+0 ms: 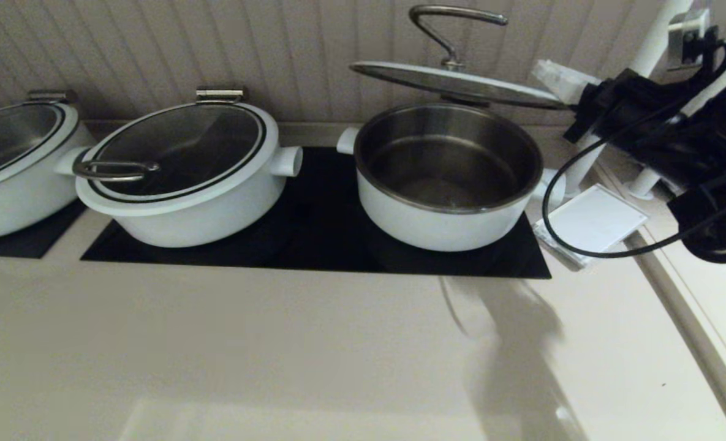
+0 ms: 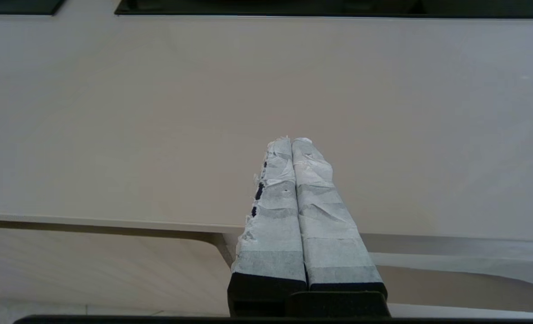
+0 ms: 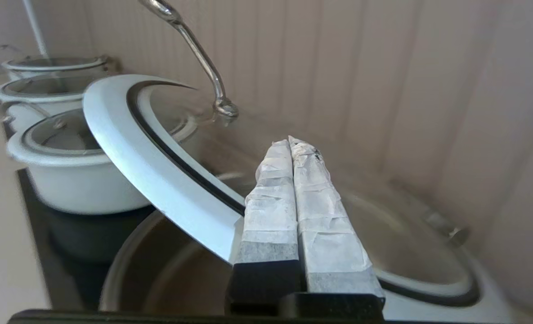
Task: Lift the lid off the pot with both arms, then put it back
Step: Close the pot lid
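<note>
Worktop (image 1: 277, 343) of smooth pale beige carries a flat black glass hob (image 1: 320, 239), glossy and rectangular. On its right end stands the pot (image 1: 448, 177), round, deep, glossy white outside with brushed steel lining and stubby side handles, uncovered. The lid (image 1: 454, 79) hangs tilted above its back rim: a glass disc with white rim, black ring and curved steel handle. The right claw (image 3: 289, 143), its tape-wrapped fingers pressed together, lies against the lid's edge; whether it grips anything is unclear. The left claw (image 2: 292, 141), fingers also closed and holding nothing, hovers over bare worktop.
</note>
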Available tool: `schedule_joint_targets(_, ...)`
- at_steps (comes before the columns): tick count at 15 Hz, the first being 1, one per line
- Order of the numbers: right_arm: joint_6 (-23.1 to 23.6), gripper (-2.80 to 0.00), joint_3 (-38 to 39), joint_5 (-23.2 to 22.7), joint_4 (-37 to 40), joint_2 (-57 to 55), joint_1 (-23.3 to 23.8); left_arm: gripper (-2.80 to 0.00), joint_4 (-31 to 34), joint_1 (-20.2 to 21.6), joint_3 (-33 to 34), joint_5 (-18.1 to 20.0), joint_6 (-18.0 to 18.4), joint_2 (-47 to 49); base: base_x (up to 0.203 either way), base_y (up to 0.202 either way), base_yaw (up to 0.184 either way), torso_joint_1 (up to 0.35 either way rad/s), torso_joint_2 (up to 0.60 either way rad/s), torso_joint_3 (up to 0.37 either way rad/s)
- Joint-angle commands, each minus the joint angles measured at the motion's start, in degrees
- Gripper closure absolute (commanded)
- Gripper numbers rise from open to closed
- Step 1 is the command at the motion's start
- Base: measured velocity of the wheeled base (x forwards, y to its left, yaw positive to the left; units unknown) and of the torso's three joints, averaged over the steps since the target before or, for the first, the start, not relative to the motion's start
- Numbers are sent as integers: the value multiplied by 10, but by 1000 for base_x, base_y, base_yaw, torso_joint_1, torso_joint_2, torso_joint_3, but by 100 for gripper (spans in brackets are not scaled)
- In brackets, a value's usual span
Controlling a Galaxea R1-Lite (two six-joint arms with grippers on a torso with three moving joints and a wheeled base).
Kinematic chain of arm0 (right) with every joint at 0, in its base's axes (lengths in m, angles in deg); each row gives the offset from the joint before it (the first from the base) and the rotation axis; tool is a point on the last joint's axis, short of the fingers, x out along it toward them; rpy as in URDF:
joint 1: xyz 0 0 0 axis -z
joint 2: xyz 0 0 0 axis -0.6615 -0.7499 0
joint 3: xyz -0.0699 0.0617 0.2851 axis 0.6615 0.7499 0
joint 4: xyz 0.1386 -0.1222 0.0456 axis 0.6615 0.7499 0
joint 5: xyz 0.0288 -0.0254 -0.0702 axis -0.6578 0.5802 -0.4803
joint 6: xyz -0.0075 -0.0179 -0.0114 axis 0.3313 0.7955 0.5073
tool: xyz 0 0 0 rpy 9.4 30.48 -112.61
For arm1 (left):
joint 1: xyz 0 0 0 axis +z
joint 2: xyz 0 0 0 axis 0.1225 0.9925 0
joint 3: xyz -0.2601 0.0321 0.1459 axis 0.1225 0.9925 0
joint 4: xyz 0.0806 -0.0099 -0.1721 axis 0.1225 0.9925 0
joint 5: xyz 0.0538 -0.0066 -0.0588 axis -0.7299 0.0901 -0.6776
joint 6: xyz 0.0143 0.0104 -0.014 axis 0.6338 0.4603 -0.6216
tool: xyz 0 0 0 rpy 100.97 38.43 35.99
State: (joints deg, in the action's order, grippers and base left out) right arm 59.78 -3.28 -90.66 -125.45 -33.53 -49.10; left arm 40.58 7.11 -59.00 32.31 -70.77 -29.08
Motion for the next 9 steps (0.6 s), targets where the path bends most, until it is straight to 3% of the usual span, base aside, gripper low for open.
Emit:
schedule_joint_targets(1, 0, 0, 35, -2, -18, 2, -5, 0, 0, 0, 0, 0, 0, 0, 0, 0, 0, 0, 0, 0)
schedule_joint_targets(9, 0, 0, 155, -2, -122, -22, -9, 0, -1, 0, 0, 1, 0, 0, 0, 0, 0, 0, 0, 0)
